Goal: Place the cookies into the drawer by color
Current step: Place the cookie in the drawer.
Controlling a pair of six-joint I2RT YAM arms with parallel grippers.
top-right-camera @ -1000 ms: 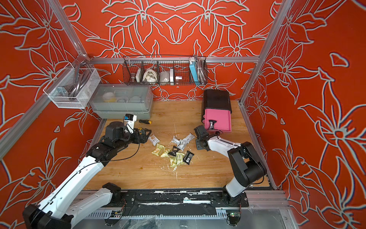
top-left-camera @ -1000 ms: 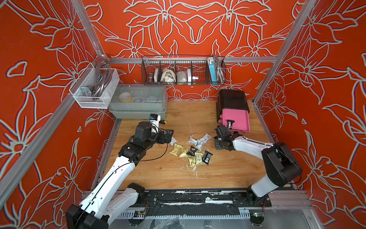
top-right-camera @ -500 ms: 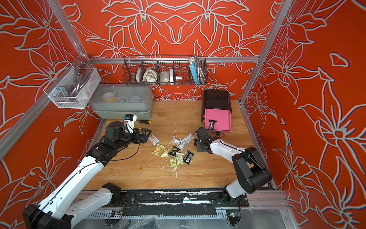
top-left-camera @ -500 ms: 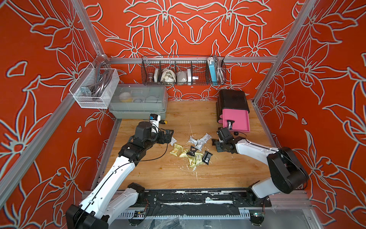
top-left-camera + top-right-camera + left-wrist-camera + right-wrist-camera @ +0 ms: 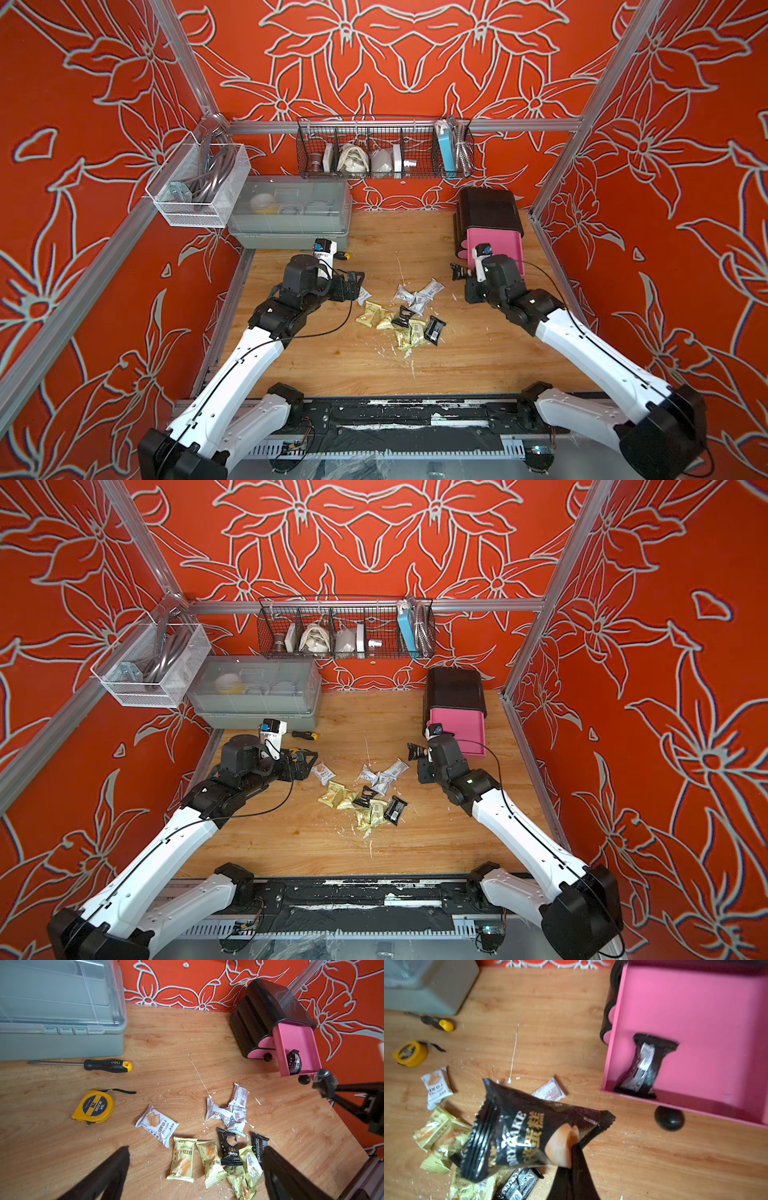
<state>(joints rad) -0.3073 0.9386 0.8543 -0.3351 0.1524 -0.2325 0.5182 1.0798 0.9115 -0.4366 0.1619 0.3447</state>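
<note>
Right claw (image 5: 572,1159) has just gone from part-open to clamped on one black cookie packet (image 5: 529,1132). It pinches the packet by one end, so it dangles crooked. In a top view that packet (image 5: 459,272) looks clear of the table (image 5: 332,374), just in front of the drawer chest (image 5: 488,210) and off to one side of the pulled-out top drawer (image 5: 695,1012).

One black packet (image 5: 643,1066) already lies in that pink drawer against its front wall, so black goes to the top drawer and this looks like the second one. The two lower drawers (image 5: 265,1047) are shut.

Left claw (image 5: 196,1149) has its jaws wide apart, empty, hanging above the pile – no change over the last second.

On the table:
- two black packets (image 5: 229,1151)
- a bunch of white-silver ones (image 5: 228,1111), plus a lone white one (image 5: 158,1124)
- several yellow-green ones (image 5: 182,1159)

Judgement – the pick is done and the carry is under way; next is to move over the open drawer and let go. The end-pinch is loose, so the packet could swing or catch on the drawer's front wall. Most of the sorting is still to do, and the other drawers need opening

Tape measure (image 5: 93,1106), screwdriver (image 5: 108,1065) and grey bin (image 5: 58,1022) play no part
</note>
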